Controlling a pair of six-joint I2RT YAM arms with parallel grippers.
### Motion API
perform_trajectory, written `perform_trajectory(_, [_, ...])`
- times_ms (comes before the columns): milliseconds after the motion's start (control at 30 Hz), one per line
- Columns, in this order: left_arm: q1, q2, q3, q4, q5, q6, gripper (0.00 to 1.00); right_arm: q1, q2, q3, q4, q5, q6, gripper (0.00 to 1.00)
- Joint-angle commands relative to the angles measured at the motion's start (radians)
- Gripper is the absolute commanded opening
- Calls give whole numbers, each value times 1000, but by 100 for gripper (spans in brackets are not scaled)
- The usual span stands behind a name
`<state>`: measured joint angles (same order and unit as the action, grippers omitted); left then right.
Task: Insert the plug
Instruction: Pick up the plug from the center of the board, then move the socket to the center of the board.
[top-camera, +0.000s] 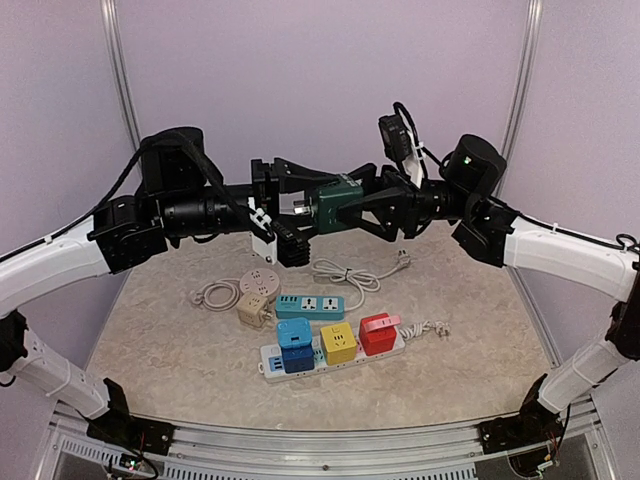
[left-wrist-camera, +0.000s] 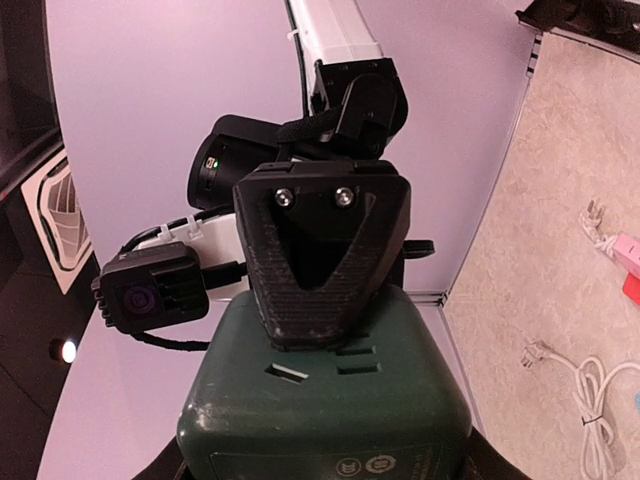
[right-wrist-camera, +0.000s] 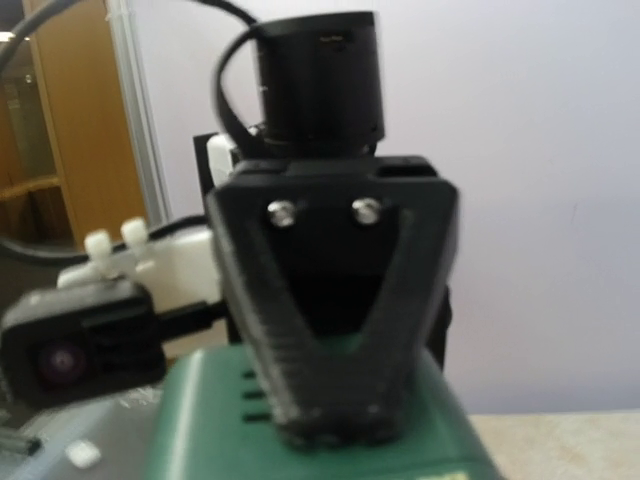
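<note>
status: I hold the green cube adapter (top-camera: 335, 205) in mid-air between both arms, high over the table (top-camera: 170, 350), far of the white power strip (top-camera: 270, 366).
left gripper (top-camera: 292, 208): clamped on the cube's left end.
right gripper (top-camera: 372, 208): reads as gripping the cube's right end; only one finger is seen clearly.
step (my guess): hand-off or regrip between arms before plugging in.
do it well: don't loosen one side until the other sits firm and square. Let no finger cover the face that must meet the socket. Hold the cube level so it doesn't twist as it changes hands. Then go down straight onto a free socket, clear of the blue cube (top-camera: 296, 346), yellow cube (top-camera: 338, 342) and red cube (top-camera: 378, 333).
top view only: both arms, the strip and the small metal bit (top-camera: 298, 207) at the cube's left end, likely prongs.
left wrist only: right finger (left-wrist-camera: 320, 260) flat on the cube's slotted face, close up; loose white cable (left-wrist-camera: 590, 400) on the table.
right wrist only: left finger (right-wrist-camera: 330, 300) lying on the cube; blurred.
hidden: lower fingers in both wrist views; free sockets too small to tell.
</note>
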<state>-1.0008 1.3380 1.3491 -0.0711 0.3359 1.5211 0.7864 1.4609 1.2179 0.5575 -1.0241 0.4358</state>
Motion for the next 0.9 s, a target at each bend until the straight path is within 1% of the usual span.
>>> perform_trajectory(0, [7, -2, -5, 48, -1, -13, 0, 11, 11, 28, -44, -17, -12, 35])
perform_trajectory(33, [7, -1, -6, 51, -3, -12, 0, 11, 10, 29, -55, -18, -15, 9])
perform_trajectory(67, [7, 1, -7, 53, -8, -15, 0, 10, 7, 28, -70, -15, -23, 0])
perform_trajectory(100, [7, 3, -6, 57, -15, -16, 0, 10, 1, 24, -91, -7, -39, 0])
perform_trajectory(133, [7, 4, -8, 62, -24, -17, 6, 10, -5, 23, -117, 0, -56, 0])
perform_trajectory(167, [7, 6, -9, 63, -35, -19, 24, 10, -14, 20, -143, 15, -74, 0])
perform_trajectory(200, [7, 7, -11, 62, -52, -24, 50, 10, -25, 19, -182, 41, -95, 0])
perform_trajectory(233, [6, 8, -13, 60, -77, -48, 69, 7, -36, 19, -230, 73, -125, 0])
perform_trajectory(267, [5, 9, -12, 49, -111, -80, 84, 5, -54, 19, -293, 116, -157, 0])
perform_trajectory(300, [5, 9, -10, 26, -156, -120, 92, -1, -68, 19, -356, 164, -186, 0])
perform_trajectory(333, [6, 9, -11, -13, -201, -163, 96, -6, -84, 15, -406, 218, -209, 0])
perform_trajectory(367, [12, 8, -15, -58, -252, -218, 99, -13, -99, 5, -466, 278, -221, 0])
perform_trajectory(433, [38, -1, -28, -175, -319, -347, 99, -22, -133, -15, -538, 423, -245, 0])
perform_trajectory(467, [59, -7, -38, -234, -330, -429, 99, -26, -148, -28, -604, 503, -255, 0])
perform_trajectory(533, [106, -21, -79, -357, -327, -573, 99, -35, -174, -45, -678, 676, -256, 0])
perform_trajectory(600, [139, -35, -153, -457, -303, -664, 97, -42, -195, -57, -735, 829, -239, 0])
perform_trajectory(667, [153, -44, -239, -510, -285, -722, 92, -49, -214, -71, -773, 959, -229, 0])
perform_trajectory(733, [165, -36, -314, -535, -279, -817, 84, -52, -232, -84, -788, 1039, -228, 0])
perform_trajectory(800, [178, -3, -360, -561, -257, -909, 72, -53, -249, -101, -790, 1068, -231, 0])
perform_trajectory(867, [179, 25, -408, -576, -225, -952, 67, -53, -265, -117, -785, 1066, -229, 0])
